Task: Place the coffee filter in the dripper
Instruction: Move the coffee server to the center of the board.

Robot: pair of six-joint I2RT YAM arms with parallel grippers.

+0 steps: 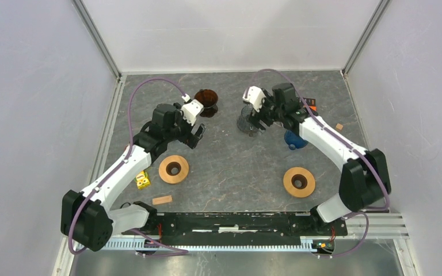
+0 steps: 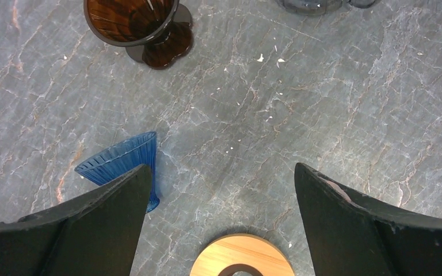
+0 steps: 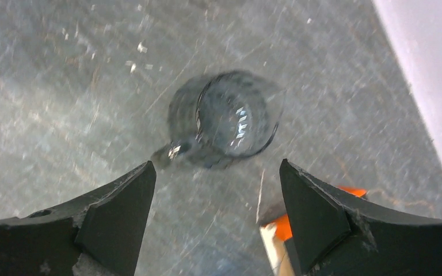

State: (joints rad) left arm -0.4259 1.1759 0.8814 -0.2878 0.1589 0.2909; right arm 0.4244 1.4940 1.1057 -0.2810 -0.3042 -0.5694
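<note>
Beside the brown dripper (image 1: 205,100), on its near-left side, the left gripper (image 2: 221,168) hangs above the table (image 1: 236,167), jaws spread fully, nothing in them. Right of the brown dripper, the right gripper (image 3: 216,165) hovers over a clear glass jug (image 3: 230,118), likewise wide apart and holding nothing. No coffee filter can be picked out in any view. The brown dripper's bowl looks bare bar a thin pale streak; the clear jug looks bare too, though that view is blurred. A blue ribbed cone (image 2: 121,161) lies on its side nearer than the brown dripper; maybe another dripper, can't tell. An orange-and-black packet (image 1: 311,104) sits far right of the brown dripper, contents unclear. Judgement: task at the very start. Filter neither found nor grasped, nothing seated in a dripper; pick and placement both left.
</note>
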